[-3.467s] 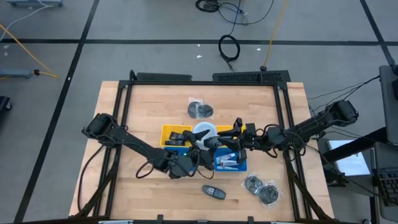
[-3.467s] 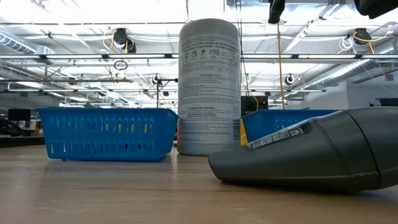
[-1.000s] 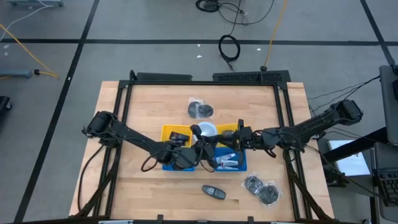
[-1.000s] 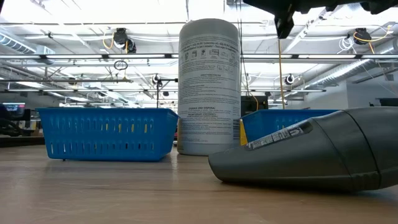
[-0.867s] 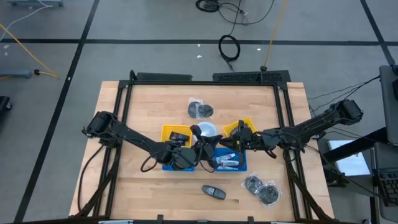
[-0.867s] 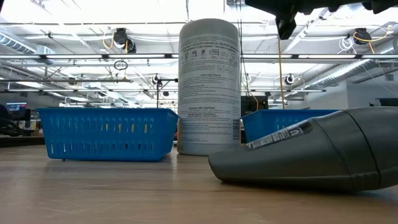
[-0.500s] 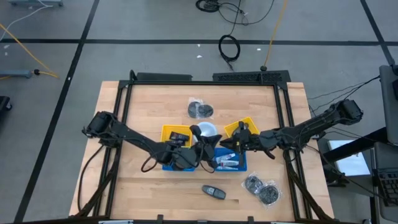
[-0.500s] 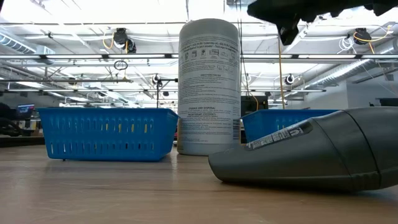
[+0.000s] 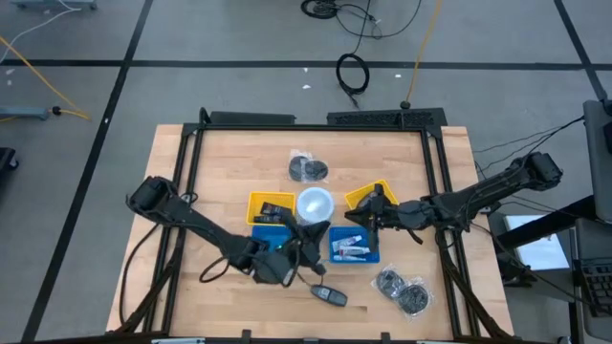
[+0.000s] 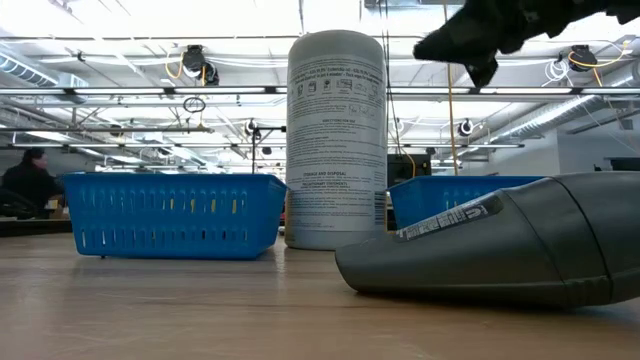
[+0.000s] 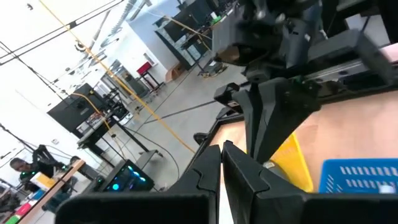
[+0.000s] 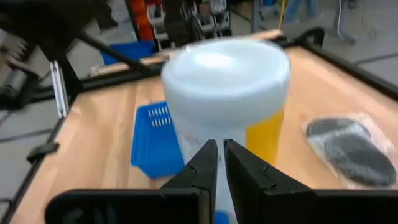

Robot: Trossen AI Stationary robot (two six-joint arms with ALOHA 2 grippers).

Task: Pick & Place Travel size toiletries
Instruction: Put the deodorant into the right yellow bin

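While both grippers hover empty, bare table (image 9: 229, 162) surrounds the baskets.

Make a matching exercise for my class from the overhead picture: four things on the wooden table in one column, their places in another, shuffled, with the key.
Things
1. white cylindrical canister
2. black oblong key-fob gadget
3. small white tubes with red and blue markings
4. left gripper

Places
A. inside the right-hand blue basket
B. bare wood near the table's front edge
C. between the two yellow trays
D. over the left-hand blue basket

Pairs: 1-C, 2-B, 3-A, 4-D
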